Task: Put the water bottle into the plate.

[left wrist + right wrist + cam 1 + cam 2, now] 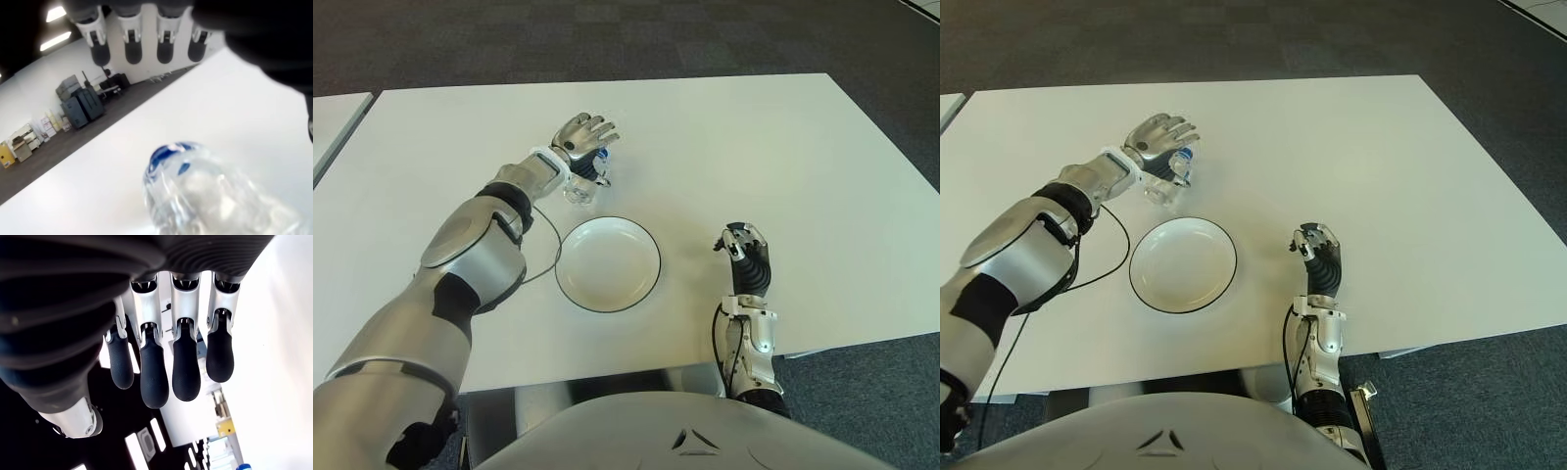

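Clear thin plastic, blue cap: the water bottle [588, 180] lies on its side on the white tabletop [783, 147], just beyond the far rim of the white plate [607, 263] and slightly to its left, apart from it. Left hand [579, 137] sits over and around the bottle from the near left; in the left wrist view its fingers [133, 48] stretch out straight past the cap [168, 152], not closed on anything, so open and holding nothing as far as I can tell; palm contact with the bottle can't be confirmed. Bottle looks small and light, probably little water inside though contents are hard to read; walls likely crush under a hard squeeze and the smooth plastic is slippery, so a wrap around the mid-body below the cap seems the safest hold, moderate force. Narrow base, tall for its width, lying on its side, so it may roll if knocked by a finger during closing. Plate is shallow with a dark rim line [644, 292], low lip, so the bottle needs only a small lift to clear it; set upright it could wobble on the curved inside. Right hand [745, 257] shows near the tabletop's near edge, right of the plate, fingers [154, 377] loosely extended, empty, idle. Plenty of bare tabletop all round; a black cable [548, 245] trails from the left forearm close to the plate's left edge, a possible snag.
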